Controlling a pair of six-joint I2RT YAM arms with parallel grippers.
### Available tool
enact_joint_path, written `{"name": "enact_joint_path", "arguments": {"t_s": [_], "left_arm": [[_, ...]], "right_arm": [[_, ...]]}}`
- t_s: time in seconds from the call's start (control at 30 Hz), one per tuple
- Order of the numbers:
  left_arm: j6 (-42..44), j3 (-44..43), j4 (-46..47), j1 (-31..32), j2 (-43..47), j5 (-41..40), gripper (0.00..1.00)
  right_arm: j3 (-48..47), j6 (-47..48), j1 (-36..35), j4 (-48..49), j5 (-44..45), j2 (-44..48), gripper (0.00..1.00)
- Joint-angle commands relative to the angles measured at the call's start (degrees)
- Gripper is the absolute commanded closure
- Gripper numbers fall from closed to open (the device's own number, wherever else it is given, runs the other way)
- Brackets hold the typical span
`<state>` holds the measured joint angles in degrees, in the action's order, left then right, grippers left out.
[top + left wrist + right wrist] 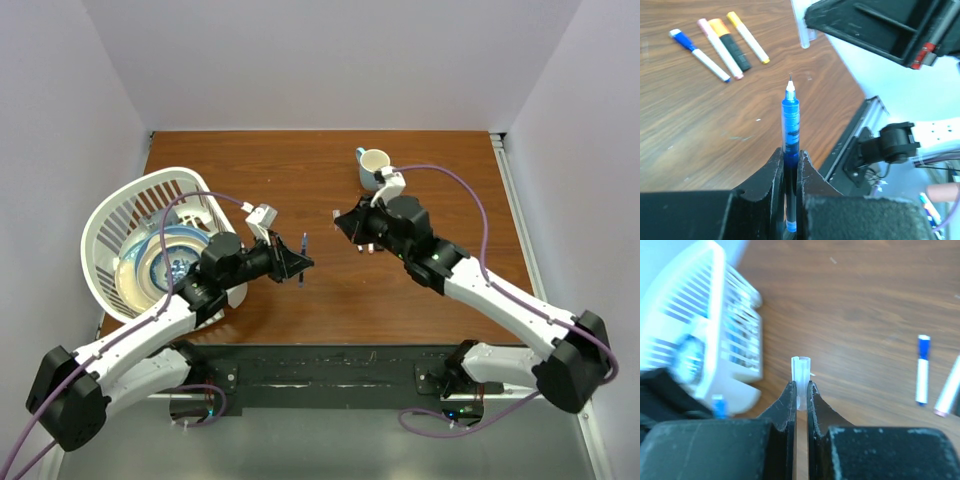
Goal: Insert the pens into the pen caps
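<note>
Basket (150,240): white, at the left edge of the worktop (300,170), dishes inside.

Left jaws: just right of the basket, pressed together on a blue pen (790,120). The pen is uncapped, its fine tip pointing towards the far edge, clear of the wood.

Right jaws: further right of the basket, facing the left pair, pinching a clear cap (801,369) by its lower end. Pen tip and cap are near but apart.

Four capped markers (720,48): flat on the worktop side by side, right of the basket beyond the held pen. Their caps are blue, pink, orange and yellow.

Mug (373,165): well right of the basket, towards the far edge.
</note>
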<state>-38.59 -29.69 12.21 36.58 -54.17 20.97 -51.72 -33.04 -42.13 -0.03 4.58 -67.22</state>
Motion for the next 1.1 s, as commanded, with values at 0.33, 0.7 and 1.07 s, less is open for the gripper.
{"name": "enact_joint_path", "arguments": {"t_s": [0.33,0.7,1.07], "left_arm": [[-5.9,1.8,21.6,0.3,-4.3,6.6,1.00],[-6.1,2.2,22.0,0.3,-4.4,6.6,1.00],[-5.6,2.8,21.8,0.2,-4.7,7.1,1.00]], "right_arm": [[7.3,-16.8,-2.4,25.8,-3.4,3.5,1.00],[5.3,-17.4,-4.0,27.2,-3.6,1.6,1.00],[3.9,-16.3,-4.2,26.5,-3.0,1.1,1.00]]}}
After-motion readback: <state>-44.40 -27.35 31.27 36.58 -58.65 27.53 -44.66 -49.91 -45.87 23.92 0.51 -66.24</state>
